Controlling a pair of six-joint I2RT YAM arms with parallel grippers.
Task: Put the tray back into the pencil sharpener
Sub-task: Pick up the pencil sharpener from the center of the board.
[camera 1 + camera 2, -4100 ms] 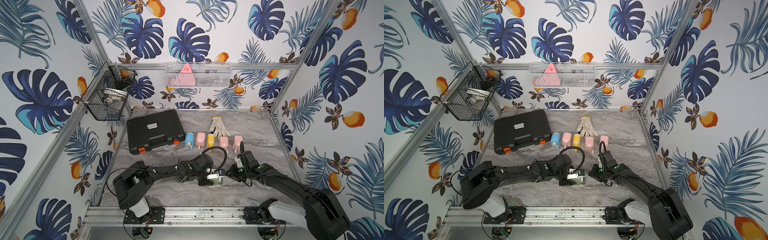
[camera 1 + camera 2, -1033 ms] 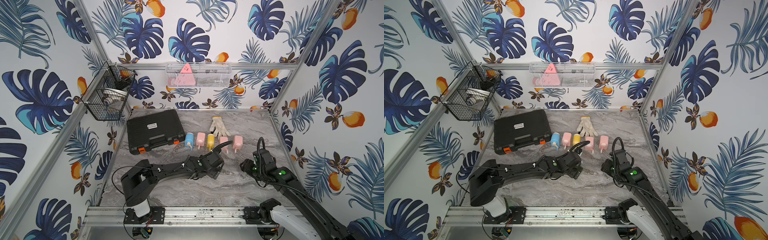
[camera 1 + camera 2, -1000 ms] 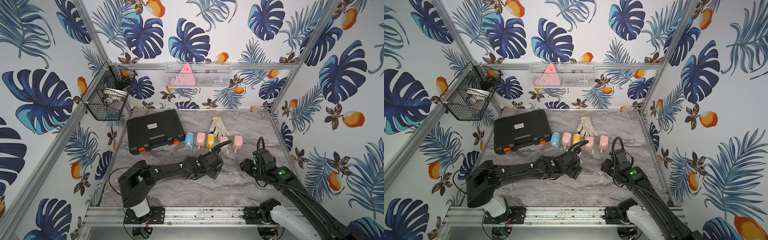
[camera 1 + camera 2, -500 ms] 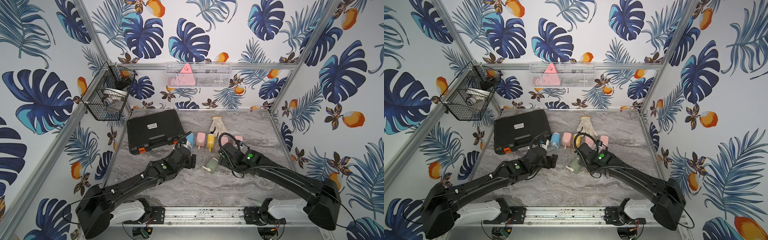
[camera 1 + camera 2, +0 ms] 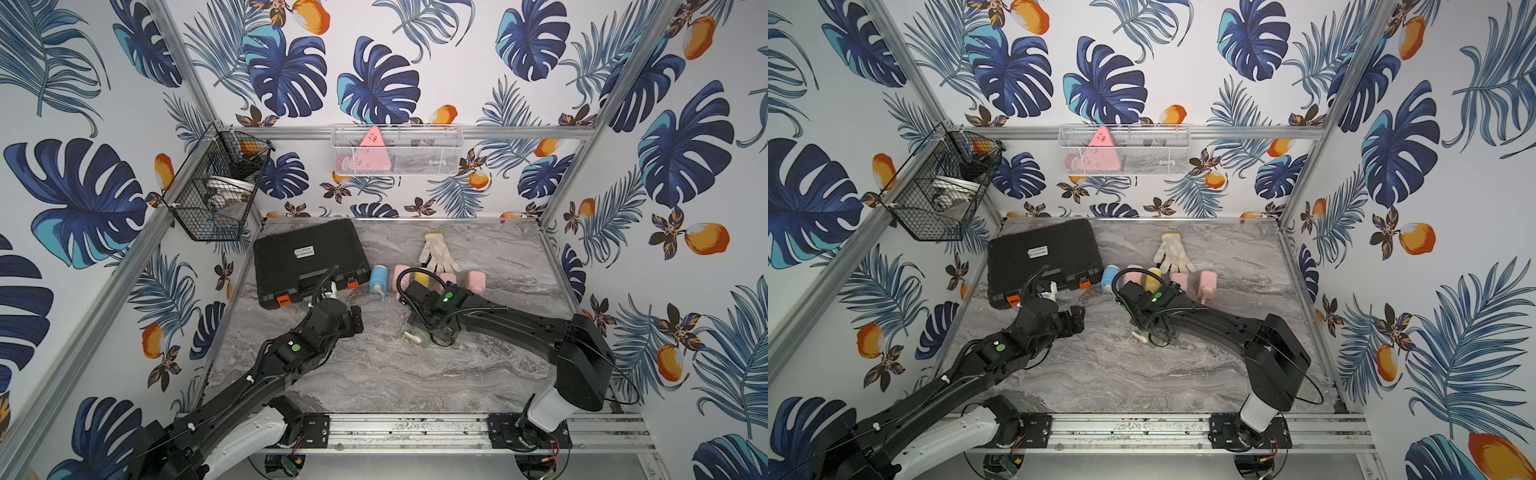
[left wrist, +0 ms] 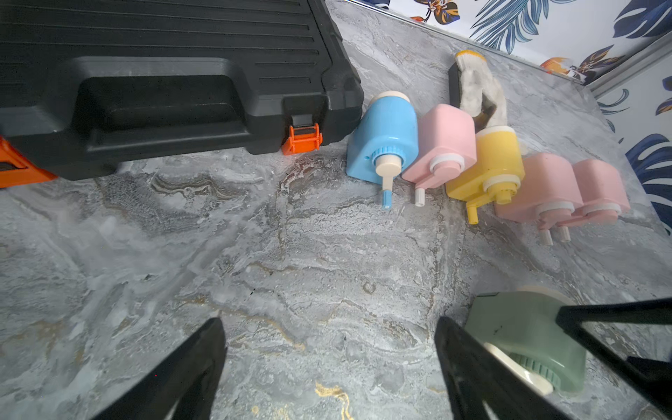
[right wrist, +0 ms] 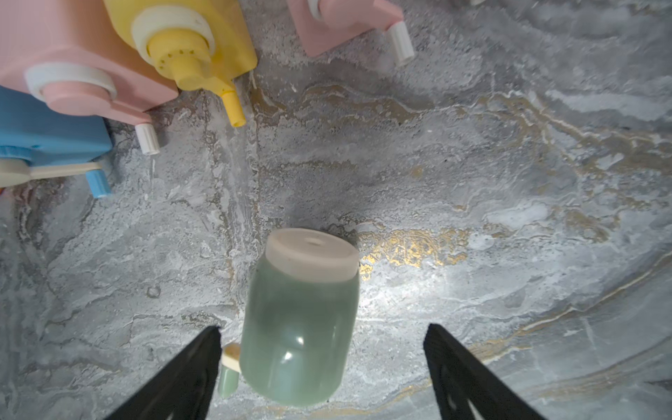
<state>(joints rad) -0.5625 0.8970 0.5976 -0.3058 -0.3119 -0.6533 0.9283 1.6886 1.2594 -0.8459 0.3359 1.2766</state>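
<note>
At mid-counter, one green sharpener (image 7: pixel 298 327) lies inside my right claw (image 7: pixel 323 329), spread wide; my left claw (image 6: pixel 329 320), also spread, hangs beside. Toward the back edge: five more sharpeners (image 6: pixel 483 160), one case (image 6: pixel 163 72), one glove (image 6: pixel 476 91).

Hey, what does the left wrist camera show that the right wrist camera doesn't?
Only the left wrist view shows the black case and the white glove. Only the right wrist view shows the green pencil sharpener at full length, with its crank knob. Both show that sharpener, the blue sharpener, the yellow sharpener and the marble table.
</note>
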